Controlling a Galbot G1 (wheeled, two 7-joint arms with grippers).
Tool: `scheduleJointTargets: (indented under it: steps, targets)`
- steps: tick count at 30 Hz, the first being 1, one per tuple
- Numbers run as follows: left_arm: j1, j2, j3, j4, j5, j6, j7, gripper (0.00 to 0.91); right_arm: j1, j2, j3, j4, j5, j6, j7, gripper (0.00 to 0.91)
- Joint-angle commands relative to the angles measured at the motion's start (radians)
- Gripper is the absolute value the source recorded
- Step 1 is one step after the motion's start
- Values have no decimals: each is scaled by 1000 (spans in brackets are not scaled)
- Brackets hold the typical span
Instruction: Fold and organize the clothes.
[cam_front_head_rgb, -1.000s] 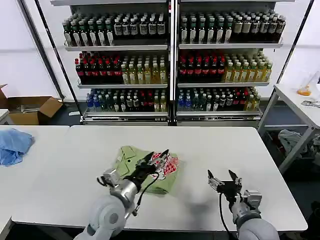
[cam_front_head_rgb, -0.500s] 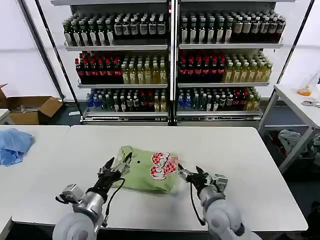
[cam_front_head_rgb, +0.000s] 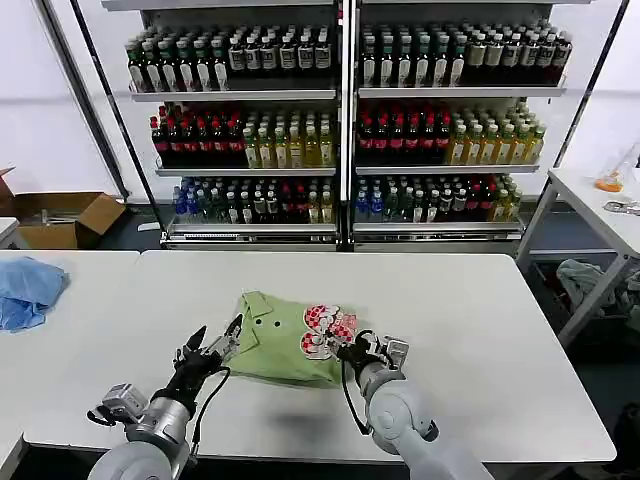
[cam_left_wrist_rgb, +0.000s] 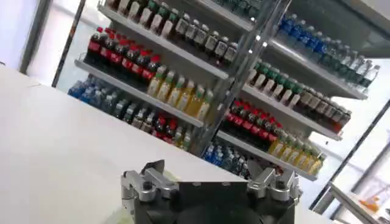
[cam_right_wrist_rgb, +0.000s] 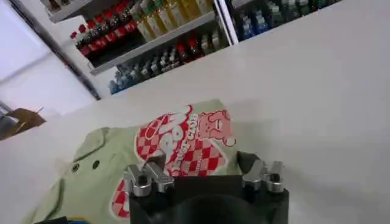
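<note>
The clothes are one light green polo shirt (cam_front_head_rgb: 282, 342), lying folded at the table's front middle with its collar and buttons at the left and a pink-red and white checked print (cam_front_head_rgb: 325, 330) at the right. My left gripper (cam_front_head_rgb: 214, 337) hovers open at the shirt's left edge, nothing between its fingers. My right gripper (cam_front_head_rgb: 362, 349) stands open at the shirt's right edge, beside the print. In the right wrist view the shirt (cam_right_wrist_rgb: 116, 167) and its print (cam_right_wrist_rgb: 186, 143) lie just beyond the open right gripper (cam_right_wrist_rgb: 204, 171). The left wrist view shows the open left gripper (cam_left_wrist_rgb: 210, 181) over bare table.
A crumpled light blue cloth (cam_front_head_rgb: 28, 290) lies on the neighbouring table at the far left. Bottle shelves (cam_front_head_rgb: 340, 120) stand behind the white table (cam_front_head_rgb: 470, 300). A cardboard box (cam_front_head_rgb: 60, 215) sits on the floor at the left, and another table (cam_front_head_rgb: 600, 205) at the right.
My left gripper has drawn back off the shirt to its left edge. My right gripper has moved left across the table to the shirt's right edge. The shirt now lies flatter.
</note>
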Motion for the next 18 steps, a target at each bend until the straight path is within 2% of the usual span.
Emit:
scheduleJointTargets:
  steps: [1,6,12,18]
  targets:
    - [22,-2,-18,-11,8,-3,3,907,49,33,-47,-60,21,17,25,0]
    - [23,-3,-15,-11,7,-4,3,907,56,20,-52,-73,-37,23,3,0]
    - [26,-5,-15,-7,4,-4,4,907,78,0,-57,-107,-104,-3,-22,0]
    - [24,-3,-15,2,3,-4,6,907,116,-27,-62,-161,-207,-5,-83,0]
